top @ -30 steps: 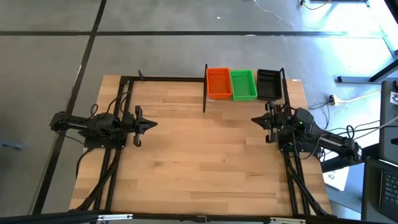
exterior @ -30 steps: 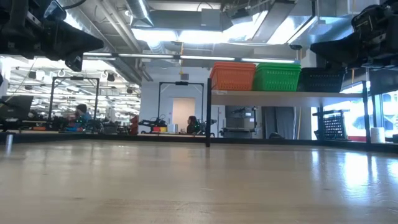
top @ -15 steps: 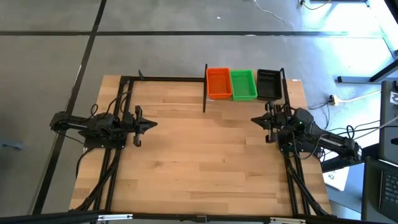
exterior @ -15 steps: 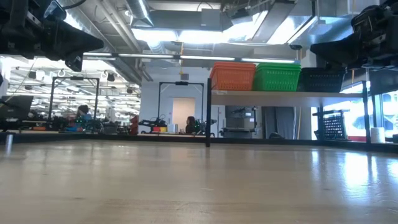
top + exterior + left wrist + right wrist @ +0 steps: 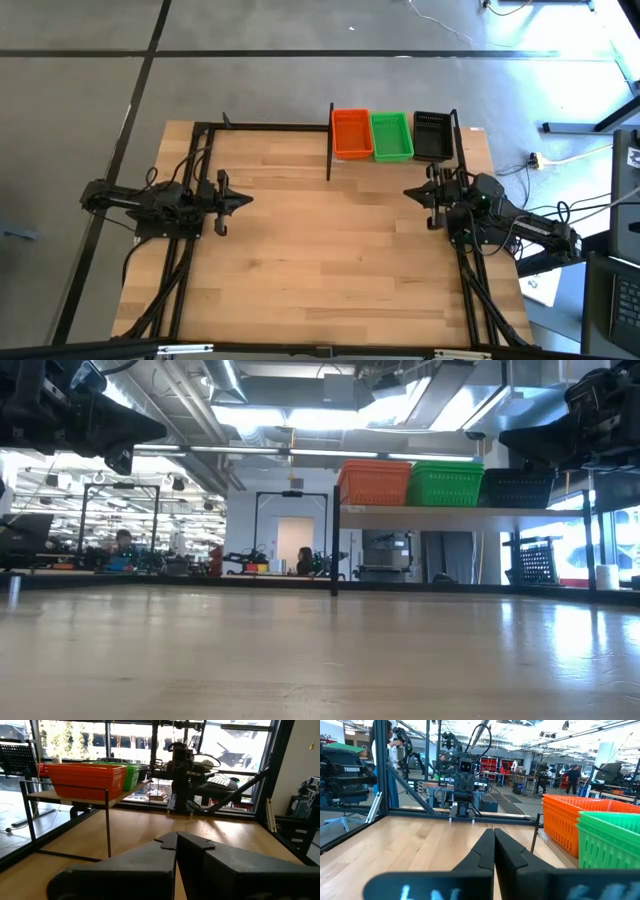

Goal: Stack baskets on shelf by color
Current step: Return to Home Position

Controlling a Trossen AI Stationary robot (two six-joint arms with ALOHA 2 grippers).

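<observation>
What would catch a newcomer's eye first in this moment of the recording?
The bright row on the shelf at the table's far right corner: orange baskets, green baskets and black baskets side by side. Then the two arms facing each other across the wooden table, left gripper on its left side, right gripper just in front of the black baskets, both shut and empty.

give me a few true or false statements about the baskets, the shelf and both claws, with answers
1. The orange baskets stand beside the green baskets on the shelf. True.
2. The black baskets stand between the orange and the green. False: green is in the middle.
3. The left claw is shut and empty. True.
4. The right claw grips a black basket. False: it is shut, empty and apart from the shelf.
</observation>
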